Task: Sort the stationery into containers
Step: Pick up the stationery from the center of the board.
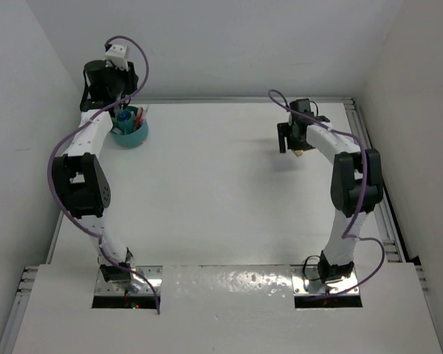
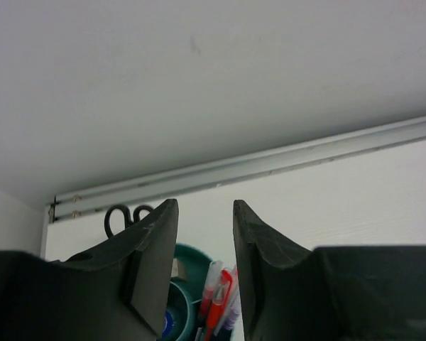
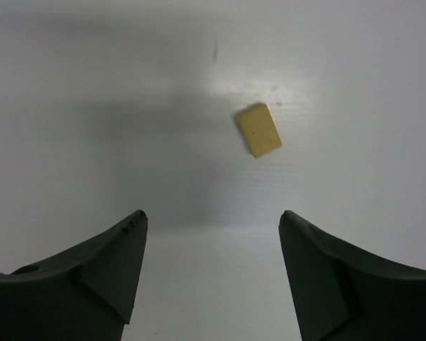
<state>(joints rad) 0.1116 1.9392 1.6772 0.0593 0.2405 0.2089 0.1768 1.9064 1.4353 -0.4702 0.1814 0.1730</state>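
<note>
The round teal organiser (image 1: 131,131) stands at the far left of the table. Red pens (image 2: 224,288), black scissors handles (image 2: 124,215) and a blue cap (image 2: 168,323) show in it (image 2: 193,257). My left gripper (image 2: 204,206) hangs just above it (image 1: 124,110), open, with nothing between its fingers. At the far right a beige block (image 3: 258,130) lies flat on the table. My right gripper (image 3: 213,217) hovers over the table just short of the block, open and holding nothing. In the top view the block (image 1: 300,153) peeks out beside that gripper (image 1: 288,139).
An aluminium rail (image 2: 270,162) runs along the table's far edge below the white back wall. Another rail (image 1: 365,140) lines the right edge. White side walls close in on both sides. The left arm's purple cable (image 1: 140,59) loops above the organiser.
</note>
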